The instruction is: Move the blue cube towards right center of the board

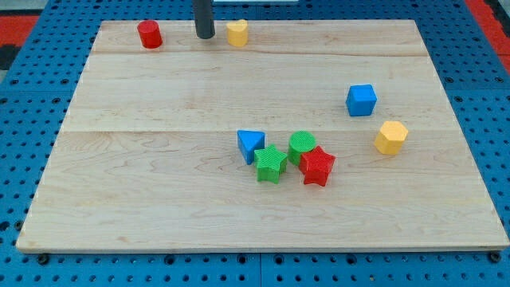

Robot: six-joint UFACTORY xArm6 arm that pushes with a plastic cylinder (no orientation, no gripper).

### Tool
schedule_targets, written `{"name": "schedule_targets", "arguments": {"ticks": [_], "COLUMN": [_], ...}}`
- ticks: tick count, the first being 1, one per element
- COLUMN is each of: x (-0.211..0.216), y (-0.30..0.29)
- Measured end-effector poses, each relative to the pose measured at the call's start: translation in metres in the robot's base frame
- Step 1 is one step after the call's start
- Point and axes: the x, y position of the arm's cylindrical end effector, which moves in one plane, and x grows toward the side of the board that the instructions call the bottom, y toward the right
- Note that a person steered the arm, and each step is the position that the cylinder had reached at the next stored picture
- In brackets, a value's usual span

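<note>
- Blue pegboard surrounds a pale wooden board that serves as the tabletop, with a strip of red at the view's top corners.
- My tip rests at about 12 o'clock on the board, near the far edge, between a red cylinder to its 9 o'clock and a yellow block just beside it at 3 o'clock; it touches neither.
- As an end effector it is a plain dark rod with nothing to spread or press together, so it holds nothing and can only shove.
- The blue cube sits at about 3 o'clock on the board, slightly toward the far side and well apart from my tip.
- I judge it already close to right centre, so only a short nudge toward 4 o'clock seems left.
- To give that nudge, my tip would need to come round to the cube's 10 o'clock side.
- A yellow hexagonal block lies near the cube at its 5 o'clock; a push aimed too low could knock it.
- Near the board's middle a blue triangle, green star, green cylinder and red star cluster touching, clear of a direct path.
</note>
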Motion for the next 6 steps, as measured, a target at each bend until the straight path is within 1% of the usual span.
{"name": "schedule_targets", "arguments": {"ticks": [1, 2, 3, 4, 5, 6], "x": [0.001, 0.01, 0.037, 0.059, 0.155, 0.197], "y": [0.025, 0.063, 0.095, 0.081, 0.126, 0.205]}}
